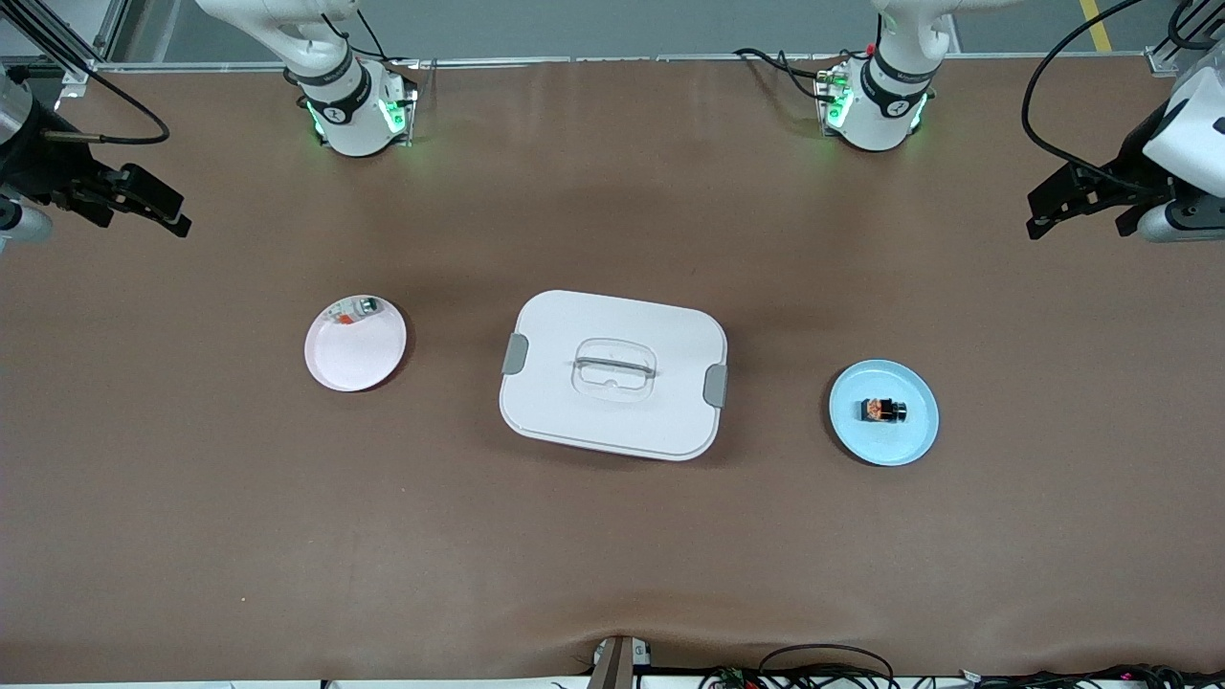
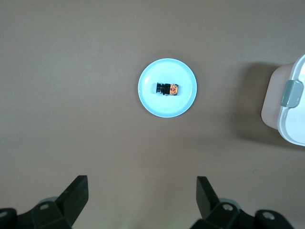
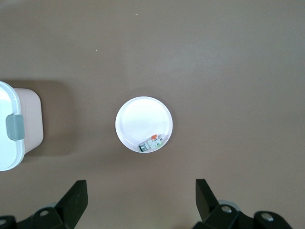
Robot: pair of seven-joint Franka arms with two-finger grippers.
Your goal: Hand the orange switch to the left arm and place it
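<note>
Counter centre holds the large white rounded-rectangular box (image 1: pixel 613 373) with grey latches. At its 3 o'clock in the front view, the tiny black orange-faced switch (image 1: pixel 882 411) lies on a round light-blue plate (image 1: pixel 914 445). Left end effector (image 2: pixel 142 196) and right end effector (image 3: pixel 141 196) hang wide, empty, over the counter's ends.

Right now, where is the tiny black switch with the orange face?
The orange switch lies on the round light-blue plate, toward the left arm's end of the table, beside the large white box.
</note>
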